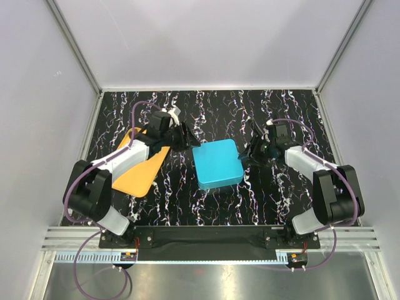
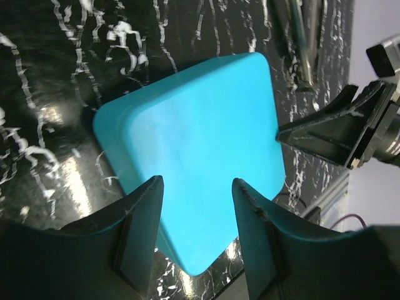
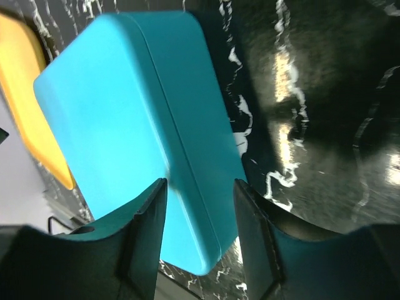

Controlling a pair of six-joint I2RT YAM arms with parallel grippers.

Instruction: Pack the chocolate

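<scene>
No chocolate shows in any view. The pieces may be inside the closed blue box (image 1: 217,164), but the pictures cannot confirm it. The box sits flat at the middle of the table (image 1: 281,112) with its lid on, and a seam runs around the side seen from the right wrist.

The left gripper (image 1: 184,139) hangs just off the box's far left corner with its fingers apart, holding nothing. The right gripper (image 1: 253,150) is just beside the box's right edge, also spread and empty. Neither clearly touches the box. Further left, an orange tray (image 1: 140,172) lies under the left arm, and the part of it in view is bare.

With the lid seated and a rod-like metal tool lying to the right of it, the step in hand looks like either pressing the lid home or freeing it. In either case, one gripper should steady a side wall while the other works the opposite edge. The box is smooth and likely light, so an unbalanced push could send it skating across the glossy table. A low, square contact on the lid's rim would suit better than a pinch at a rounded corner.
</scene>
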